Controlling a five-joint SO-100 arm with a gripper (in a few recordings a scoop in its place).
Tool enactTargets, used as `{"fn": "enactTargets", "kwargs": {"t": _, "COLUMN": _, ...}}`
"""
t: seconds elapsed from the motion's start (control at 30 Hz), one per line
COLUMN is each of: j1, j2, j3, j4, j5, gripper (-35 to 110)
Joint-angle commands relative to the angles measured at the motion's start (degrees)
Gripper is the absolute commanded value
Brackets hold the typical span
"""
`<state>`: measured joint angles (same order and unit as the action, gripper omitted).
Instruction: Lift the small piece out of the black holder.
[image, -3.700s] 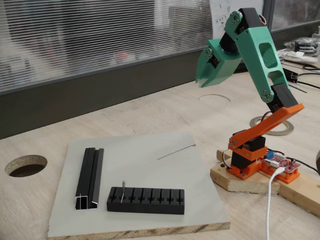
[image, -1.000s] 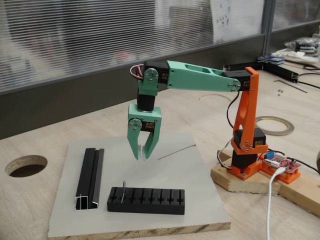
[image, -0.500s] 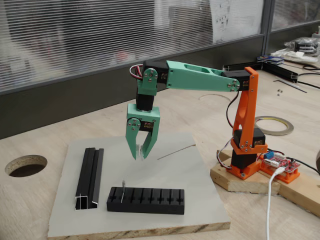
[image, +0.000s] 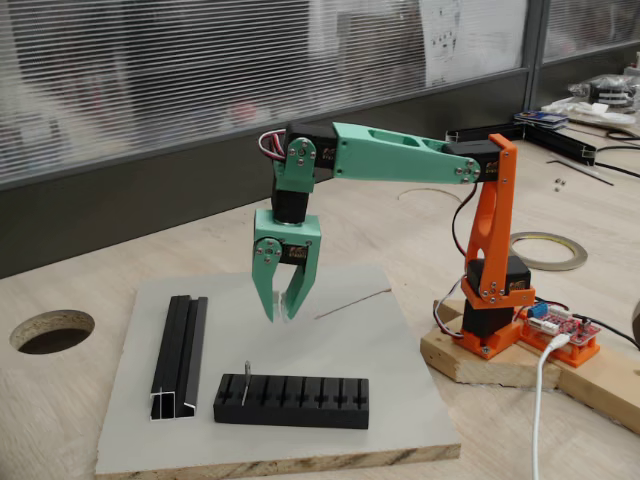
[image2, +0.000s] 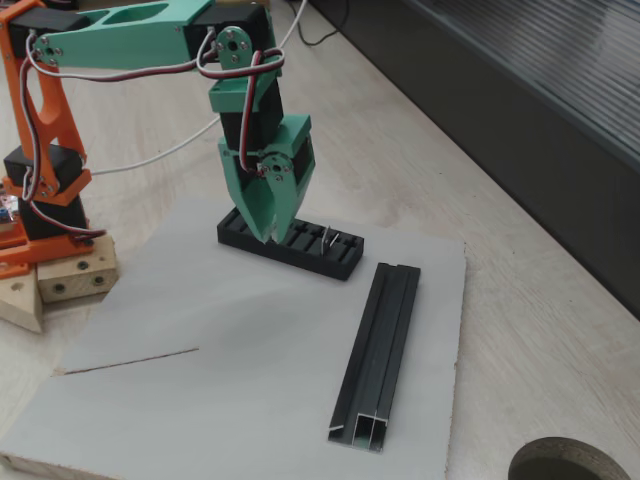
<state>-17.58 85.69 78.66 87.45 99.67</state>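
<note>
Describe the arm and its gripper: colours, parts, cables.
Orange base and upright link, mint-green forearm with cut-out slots, black servos at the joints. The gripper is mint green, with two tapering pointed fingers. Red, white and dark wires loop at the wrist; a white cable leaves the base.

On the board (image: 340, 340), my holder (image: 292, 401) sits right of the rail (image: 180, 356). The pin (image: 246, 380) stands in its second slot from the left. A thin cut in the board lies behind.
</note>
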Motion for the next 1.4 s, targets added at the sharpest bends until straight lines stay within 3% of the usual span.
{"fn": "enactTargets", "kwargs": {"t": 0.0, "j1": -0.7, "j2": 1.76, "j3": -0.7, "j4": 0.44, "j5": 1.05, "gripper": 13}}
{"fn": "enactTargets", "kwargs": {"t": 0.27, "j1": -0.62, "j2": 1.76, "j3": -0.79, "j4": -1.14, "j5": 3.34, "gripper": 14}}
{"fn": "enactTargets", "kwargs": {"t": 0.43, "j1": -0.62, "j2": 1.76, "j3": -0.09, "j4": -6.33, "j5": 10.46, "gripper": 25}}
{"fn": "enactTargets", "kwargs": {"t": 0.63, "j1": -0.62, "j2": 1.67, "j3": 0.0, "j4": -6.24, "j5": 10.72, "gripper": 34}}
{"fn": "enactTargets", "kwargs": {"t": 1.37, "j1": -7.91, "j2": 0.53, "j3": 0.09, "j4": -6.86, "j5": 11.25, "gripper": 33}}
